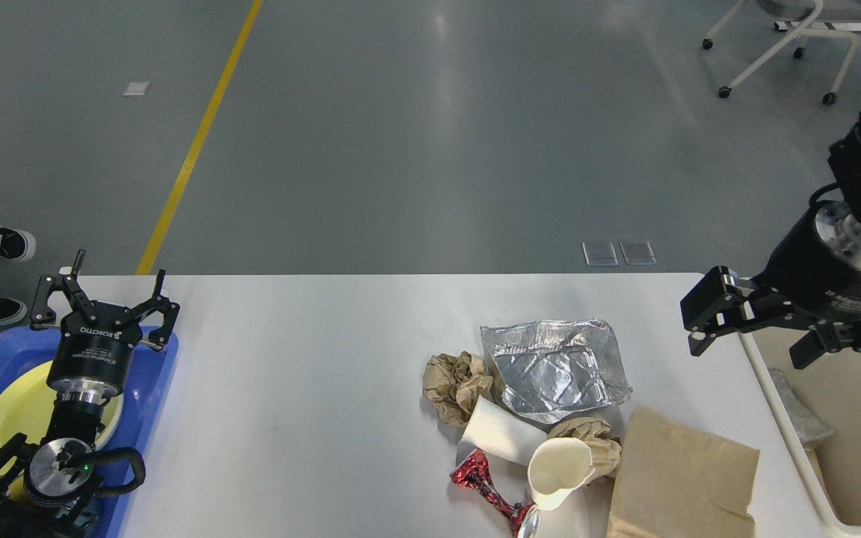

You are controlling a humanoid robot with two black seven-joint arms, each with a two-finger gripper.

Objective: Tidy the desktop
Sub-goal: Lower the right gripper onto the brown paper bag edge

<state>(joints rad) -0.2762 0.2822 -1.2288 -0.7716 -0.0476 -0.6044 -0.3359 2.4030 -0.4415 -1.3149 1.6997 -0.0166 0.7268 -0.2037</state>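
Left of the rubbish pile, the left gripper (104, 299) hangs with fingers spread wide and empty above the blue tray (164, 388) and its yellow plate (16, 415). The desktop (311, 418) stretches between; the pile itself is crumpled brown paper (457, 385), a foil wrapper (554, 370), a white paper cup (557, 474) and a flat paper bag (681, 486). Right of the pile, the right gripper (755, 329) hovers over the cream bin's rim (774, 403), jaws apart, holding nothing. Clearing appears mid-course; the next move likely calls for reaching back to pinch another scrap.
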